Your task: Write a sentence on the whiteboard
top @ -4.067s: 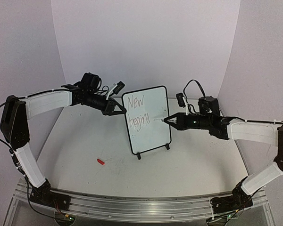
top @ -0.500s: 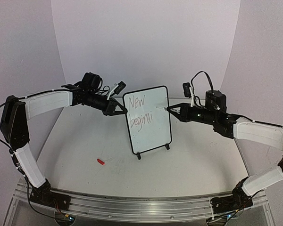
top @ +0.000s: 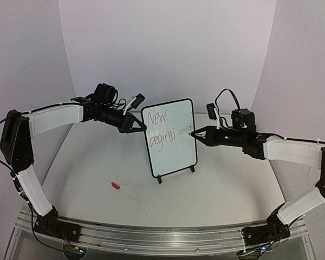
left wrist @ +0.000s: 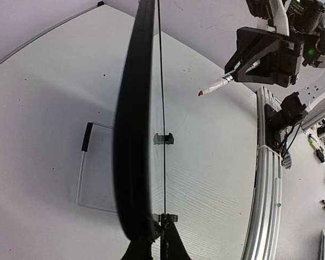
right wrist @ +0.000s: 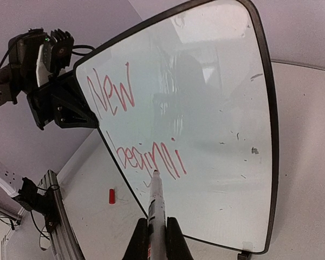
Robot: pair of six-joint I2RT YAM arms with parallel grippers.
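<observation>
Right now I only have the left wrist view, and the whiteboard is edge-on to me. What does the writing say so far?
Observer: The right wrist view shows the whiteboard face-on. The sentence reads "New" and, on the line below, "beginni", in red.
Operator: Where on the face is the marker aimed?
Observer: The marker, held in the right fingers, has its tip level with the lower line, just past its last letters.
</observation>
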